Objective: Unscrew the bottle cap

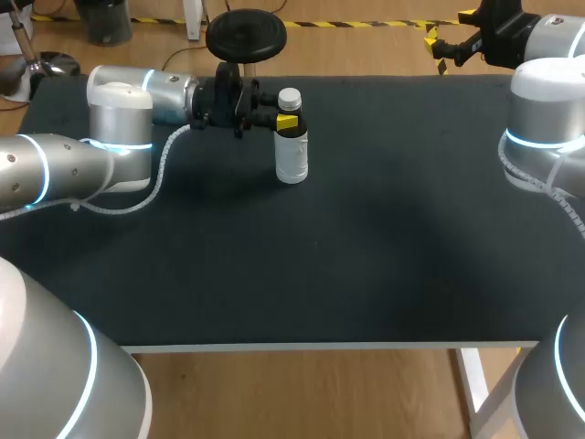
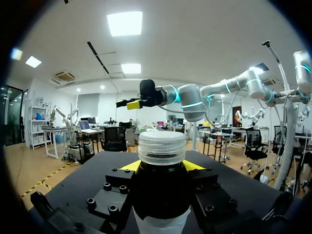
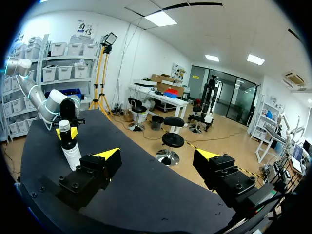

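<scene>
A bottle (image 1: 292, 155) with a dark upper part, a white label and a white ribbed cap (image 1: 290, 96) stands upright at the back left of the table. My left gripper (image 1: 287, 121) comes in level from the left and is shut on the bottle just under the cap. In the left wrist view the cap (image 2: 162, 146) rises between the yellow fingertips (image 2: 127, 165) of that gripper (image 2: 162, 168). My right gripper (image 1: 447, 44) hangs open and holds nothing, past the table's far right corner. In the right wrist view its gripper (image 3: 158, 157) is well apart from the bottle (image 3: 72, 148).
The black tabletop (image 1: 366, 256) spreads out in front of and to the right of the bottle, with its pale front edge (image 1: 329, 347) nearest the camera. My right arm's elbow (image 1: 544, 128) stands over the table's right side.
</scene>
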Tool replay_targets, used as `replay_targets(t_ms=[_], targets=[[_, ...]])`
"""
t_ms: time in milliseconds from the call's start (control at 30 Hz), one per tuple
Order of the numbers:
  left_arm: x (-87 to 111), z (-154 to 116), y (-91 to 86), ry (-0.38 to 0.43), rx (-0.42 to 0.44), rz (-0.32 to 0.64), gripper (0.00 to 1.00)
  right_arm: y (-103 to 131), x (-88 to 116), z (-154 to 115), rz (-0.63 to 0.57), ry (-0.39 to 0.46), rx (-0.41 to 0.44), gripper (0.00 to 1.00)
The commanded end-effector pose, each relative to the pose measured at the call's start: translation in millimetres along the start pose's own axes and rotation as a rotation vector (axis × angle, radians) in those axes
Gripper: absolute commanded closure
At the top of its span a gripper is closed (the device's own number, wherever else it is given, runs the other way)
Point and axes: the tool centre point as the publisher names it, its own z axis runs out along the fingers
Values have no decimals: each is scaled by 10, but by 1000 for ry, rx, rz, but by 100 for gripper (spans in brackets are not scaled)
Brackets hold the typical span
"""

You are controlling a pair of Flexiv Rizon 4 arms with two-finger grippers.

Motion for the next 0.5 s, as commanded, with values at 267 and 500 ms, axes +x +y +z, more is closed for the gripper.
replay_targets(t_ms=[267, 500], targets=[[-11, 4, 7, 1, 1, 1, 100, 115, 266, 20, -5, 136, -70, 0], [-11, 4, 7, 1, 1, 1, 100, 146, 458, -19, 19, 264, -134, 0]])
